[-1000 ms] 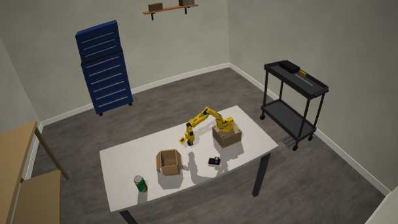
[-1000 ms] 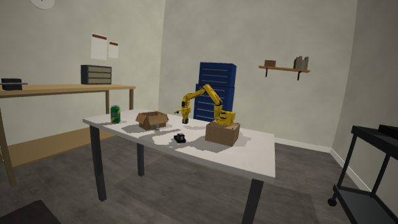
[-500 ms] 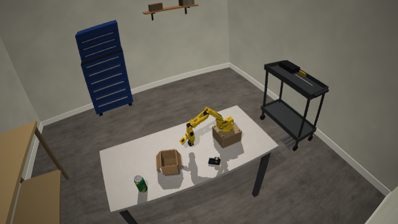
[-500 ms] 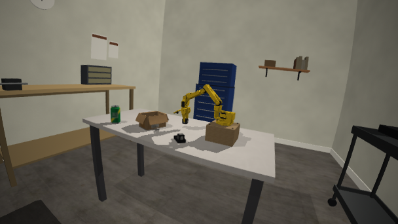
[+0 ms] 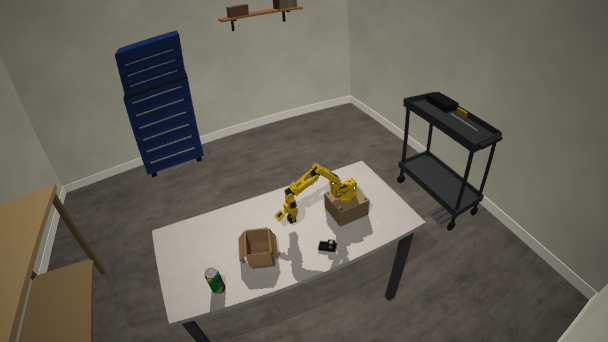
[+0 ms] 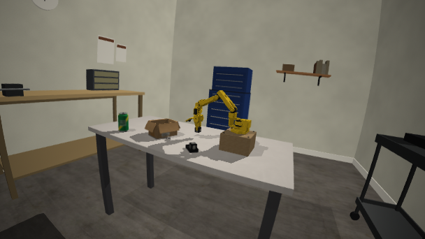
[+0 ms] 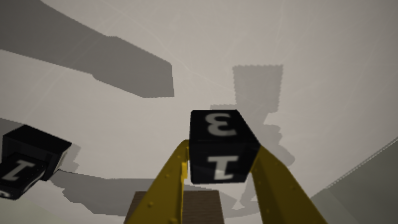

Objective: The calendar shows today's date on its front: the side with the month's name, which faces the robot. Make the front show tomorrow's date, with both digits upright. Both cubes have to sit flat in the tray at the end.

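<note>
My gripper (image 7: 220, 165) is shut on a black digit cube (image 7: 221, 145) and holds it above the white table. The cube shows an upside-down 3 on its far face and an upside-down 1 on its near face. In the top and exterior views the gripper (image 5: 288, 216) (image 6: 198, 129) hangs low over the table, between the cardboard box and the arm's base. The black calendar tray (image 5: 325, 246) (image 6: 191, 150) stands near the table's front edge. In the wrist view it sits at the left edge (image 7: 27, 160), with a cube in it showing a 1.
An open cardboard box (image 5: 258, 247) stands to the left of the tray. A green can (image 5: 215, 280) stands near the table's front left corner. The arm's base sits on a brown block (image 5: 346, 206).
</note>
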Robot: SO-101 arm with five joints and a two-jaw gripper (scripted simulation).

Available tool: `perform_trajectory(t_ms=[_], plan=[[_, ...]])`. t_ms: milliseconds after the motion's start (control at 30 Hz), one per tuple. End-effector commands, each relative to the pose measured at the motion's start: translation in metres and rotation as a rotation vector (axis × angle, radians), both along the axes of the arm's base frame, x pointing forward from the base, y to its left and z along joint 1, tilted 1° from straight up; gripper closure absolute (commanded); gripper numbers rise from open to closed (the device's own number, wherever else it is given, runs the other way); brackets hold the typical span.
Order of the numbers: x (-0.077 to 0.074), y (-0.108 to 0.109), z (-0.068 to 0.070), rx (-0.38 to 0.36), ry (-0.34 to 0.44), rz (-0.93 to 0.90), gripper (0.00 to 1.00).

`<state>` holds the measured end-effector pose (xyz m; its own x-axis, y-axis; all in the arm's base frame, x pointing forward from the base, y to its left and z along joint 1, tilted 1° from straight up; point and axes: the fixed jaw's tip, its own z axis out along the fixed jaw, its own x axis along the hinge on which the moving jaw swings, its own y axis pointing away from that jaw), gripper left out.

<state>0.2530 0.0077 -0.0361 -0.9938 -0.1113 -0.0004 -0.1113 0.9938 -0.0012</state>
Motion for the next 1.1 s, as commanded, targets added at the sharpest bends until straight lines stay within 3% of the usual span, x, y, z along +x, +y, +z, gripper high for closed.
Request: perform_trajectory(t_ms=[0, 1067], plan=[[0.001, 0.003, -0.003, 0.001, -0.003, -0.001, 1.00], [0.001, 0.003, -0.013, 0.001, -0.003, -0.001, 1.00]])
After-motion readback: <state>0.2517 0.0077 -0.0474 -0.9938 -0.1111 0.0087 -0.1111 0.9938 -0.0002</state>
